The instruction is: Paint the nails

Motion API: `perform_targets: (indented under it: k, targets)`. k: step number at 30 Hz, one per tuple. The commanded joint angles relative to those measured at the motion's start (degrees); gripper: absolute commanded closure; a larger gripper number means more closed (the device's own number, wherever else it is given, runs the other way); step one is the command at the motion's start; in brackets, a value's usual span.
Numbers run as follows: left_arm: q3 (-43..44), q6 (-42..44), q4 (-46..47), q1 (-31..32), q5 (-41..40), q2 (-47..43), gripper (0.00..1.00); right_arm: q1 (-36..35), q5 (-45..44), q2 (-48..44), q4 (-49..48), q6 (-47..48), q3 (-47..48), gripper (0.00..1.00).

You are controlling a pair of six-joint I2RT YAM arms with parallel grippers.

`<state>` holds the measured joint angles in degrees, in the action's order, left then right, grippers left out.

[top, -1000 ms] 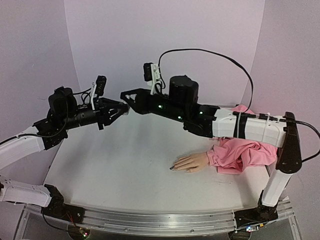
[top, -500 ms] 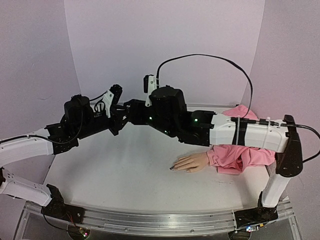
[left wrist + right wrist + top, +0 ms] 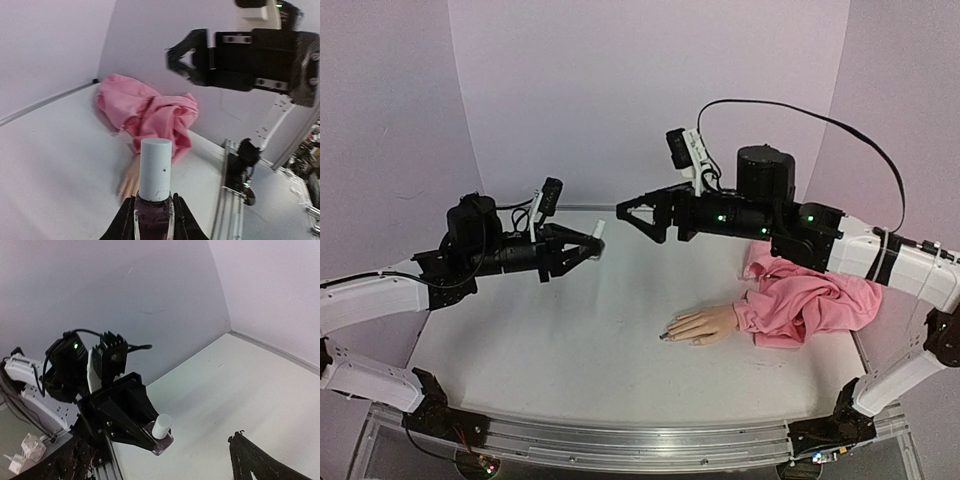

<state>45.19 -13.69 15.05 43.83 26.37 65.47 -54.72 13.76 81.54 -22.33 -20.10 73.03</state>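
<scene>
White table [image 3: 570, 330]: mannequin hand [image 3: 705, 324] lies crosswise, nails [image 3: 665, 335] leftward; left tool [image 3: 584, 247] clamps polish bottle [image 3: 155, 175], right tool [image 3: 636, 219] spread empty.

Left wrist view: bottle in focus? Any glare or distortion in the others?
Left wrist: polish bottle sharp and evenly lit, no glare; mannequin hand behind it looks softer. Top external: flat light, faint shadows, front rail bows from lens distortion. Right wrist: bottom corners dark, detail lost.

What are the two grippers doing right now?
Left gripper: closed on the polish bottle.
Right gripper: open, nothing between its fingers.
</scene>
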Motion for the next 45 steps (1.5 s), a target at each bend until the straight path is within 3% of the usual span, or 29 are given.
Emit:
perform_targets:
  k: [1, 4, 9, 15, 18, 23, 26, 33, 36, 39, 41, 43, 45]
  targets:
    - [2.95, -6.16, 8.82, 0.02, 19.75, 0.44, 1.0, -0.12, 16.61, 0.84, -6.21, 1.7, -1.72, 0.02]
    - [3.48, -8.67, 11.77, 0.02, 24.93, 1.11, 1.0, -0.03, 20.5, 2.01, -10.38, -0.32, -1.88, 0.03]
    - [3.68, -10.87, 14.62, 0.09, 27.79, 1.0, 1.0, -0.07, 28.23, 4.82, -18.77, -5.16, -1.85, 0.33]
    - [3.89, -12.17, 16.07, 0.11, 29.86, 0.89, 1.0, -0.06, 31.06, 6.53, -25.93, -9.08, -2.46, 0.61]
    - [3.54, -12.58, 16.48, 0.11, 30.32, 0.75, 1.0, -0.12, 31.75, 7.15, -28.41, -10.61, -2.61, 0.68]
    - [3.15, -12.33, 17.24, 0.11, 30.57, 0.28, 1.0, -0.12, 34.11, 9.24, -29.2, -11.86, -1.47, 0.65]
    - [3.08, -12.08, 17.51, 0.11, 30.18, 0.18, 1.0, -0.09, 35.11, 10.32, -29.24, -12.32, -0.42, 0.69]
    - [2.84, -10.64, 18.17, 0.11, 28.73, 0.49, 1.0, -0.34, 34.79, 11.4, -29.69, -12.6, -0.03, 0.95]
    - [2.45, -8.15, 18.25, 0.11, 26.69, 0.13, 1.0, -0.7, 32.61, 12.27, -29.69, -12.82, -0.33, 1.0]
    - [0.24, -3.9, 18.24, 0.11, 19.0, -1.86, 1.0, -1.02, 30.01, 13.75, -28.95, -13.74, 0.81, 1.0]
    - [-2.32, 0.01, 18.26, 0.34, 8.69, -3.64, 1.0, -1.84, 24.11, 14.17, -26.91, -14.22, 1.59, 1.0]
    - [-4.85, 4.17, 18.18, 0.88, -6.44, -5.08, 1.0, -3.9, 10.38, 14.24, -20.62, -13.74, 2.72, 1.0]
    - [-6.37, 9.43, 18.24, 2.28, -21.03, -5.08, 1.0, -7.31, -9.46, 14.99, -9.23, -13.71, 5.14, 1.0]
